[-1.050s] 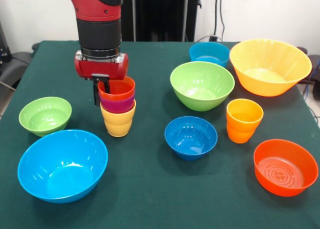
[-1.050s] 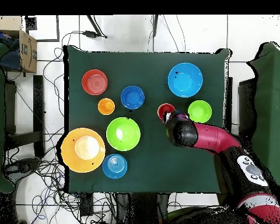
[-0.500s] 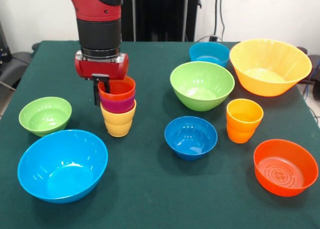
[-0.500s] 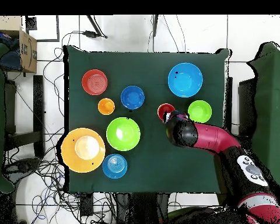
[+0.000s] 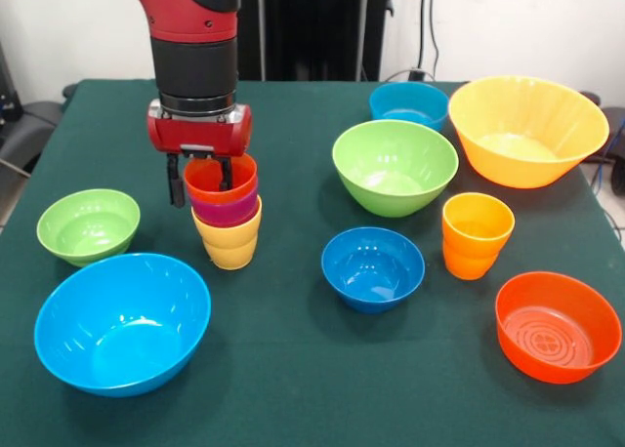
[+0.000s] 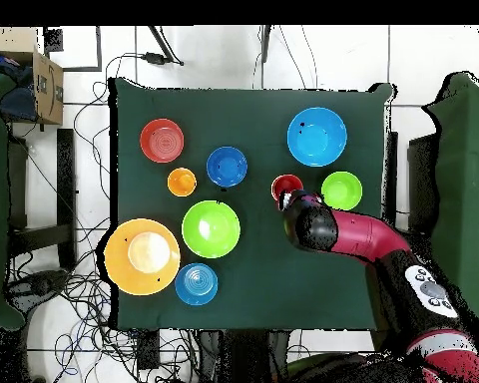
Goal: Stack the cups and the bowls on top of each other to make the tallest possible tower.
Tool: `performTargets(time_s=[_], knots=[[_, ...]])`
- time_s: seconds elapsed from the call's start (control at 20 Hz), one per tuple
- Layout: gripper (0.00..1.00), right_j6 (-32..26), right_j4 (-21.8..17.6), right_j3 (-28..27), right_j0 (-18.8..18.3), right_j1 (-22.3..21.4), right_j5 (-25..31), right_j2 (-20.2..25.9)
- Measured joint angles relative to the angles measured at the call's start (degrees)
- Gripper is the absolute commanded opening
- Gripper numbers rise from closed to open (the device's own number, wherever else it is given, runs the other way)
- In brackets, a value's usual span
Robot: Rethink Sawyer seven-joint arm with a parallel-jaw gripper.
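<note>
Colours on the dark green table
Tower: red-orange cup over purple over yellow. Orange-yellow cup. Bowls: two green, three blue, big orange-yellow bowl, orange-red bowl with moulded ring pattern inside. Arm red and black

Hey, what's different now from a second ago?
The claw has spread open, one finger outside the red-orange cup's rim and one inside, letting go of it. The cup stack has shifted slightly left in the front view. The bowls and the orange-yellow cup sit as before.
</note>
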Motion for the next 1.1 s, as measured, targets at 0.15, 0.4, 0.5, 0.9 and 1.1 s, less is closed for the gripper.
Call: performTargets(time_s=[0.15, 0.4, 0.5, 0.9, 1.1], knots=[[1.00, 0.0, 0.0, 0.0, 0.0, 0.0, 0.0, 0.0], [1.00, 0.0, 0.0, 0.0, 0.0, 0.0, 0.0, 0.0], [1.00, 0.0, 0.0, 0.0, 0.0, 0.0, 0.0, 0.0], [1.00, 0.0, 0.0, 0.2, 0.0, -4.0, 2.5, 0.0], [1.00, 0.0, 0.2, 0.2, 0.0, -6.5, 5.4, 0.0]])
